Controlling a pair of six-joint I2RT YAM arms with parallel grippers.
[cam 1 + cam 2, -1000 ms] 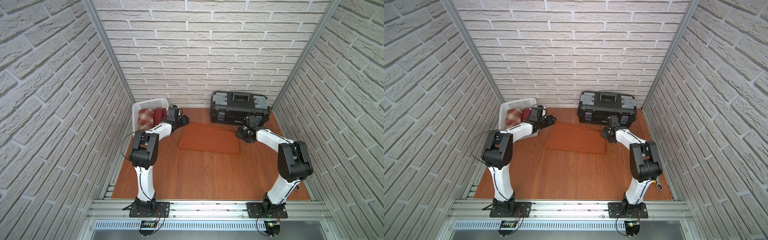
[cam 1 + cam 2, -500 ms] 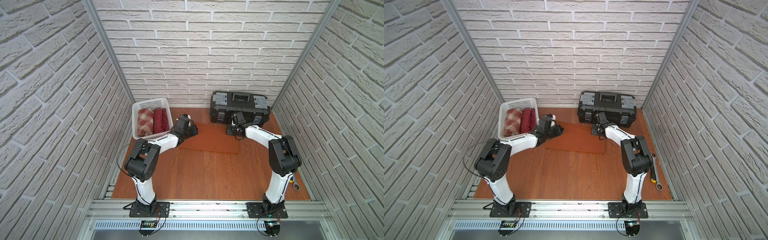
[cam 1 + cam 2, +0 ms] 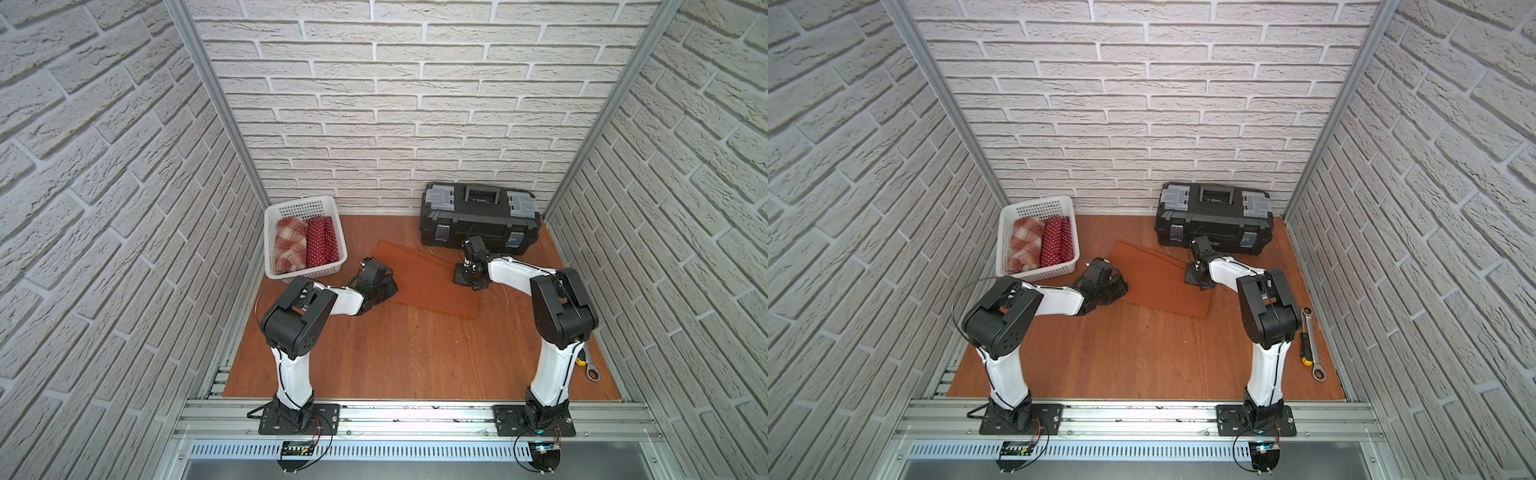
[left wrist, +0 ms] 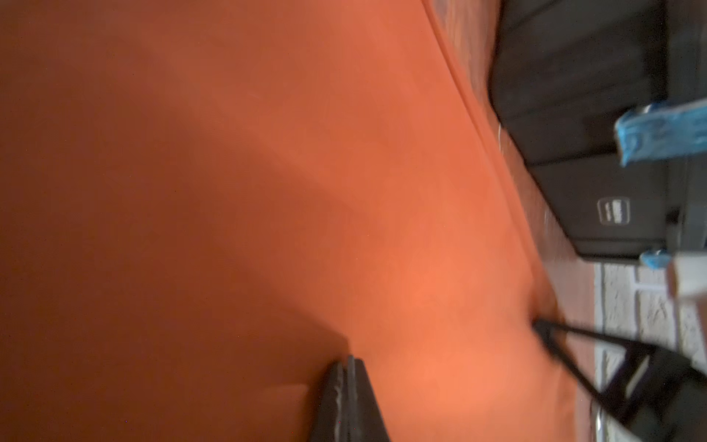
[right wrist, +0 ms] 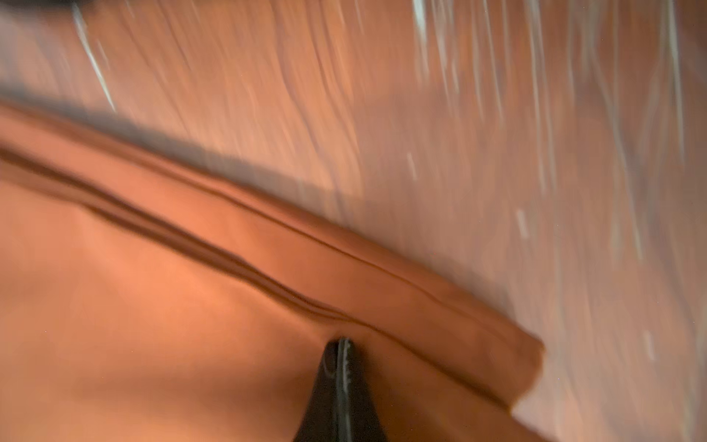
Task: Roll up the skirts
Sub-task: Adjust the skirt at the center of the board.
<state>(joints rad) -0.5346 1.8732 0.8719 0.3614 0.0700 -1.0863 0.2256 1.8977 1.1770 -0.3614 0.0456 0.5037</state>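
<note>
The plain rust-orange skirt (image 3: 424, 282) (image 3: 1158, 282) lies flat and skewed on the wooden table. My left gripper (image 3: 390, 287) (image 4: 350, 361) is shut at the skirt's near left corner, its tips pinched into the cloth (image 4: 267, 172). At the far right corner, by the stitched band, my right gripper (image 3: 463, 279) (image 5: 343, 341) is shut, and the cloth (image 5: 153, 325) puckers around its tips. The plaid skirt (image 3: 289, 245) and the polka-dot skirt (image 3: 320, 245) sit rolled up in the white basket (image 3: 299, 205).
A black toolbox (image 3: 478, 216) stands against the back wall, just behind the right gripper. A wrench (image 3: 1312, 340) and a screwdriver (image 3: 1305, 345) lie near the right wall. Brick walls close in three sides.
Both grippers have shut. The left one came from the basket to the skirt's corner, and the right one moved onto the skirt. The skirt has been pulled askew from its square lie.
</note>
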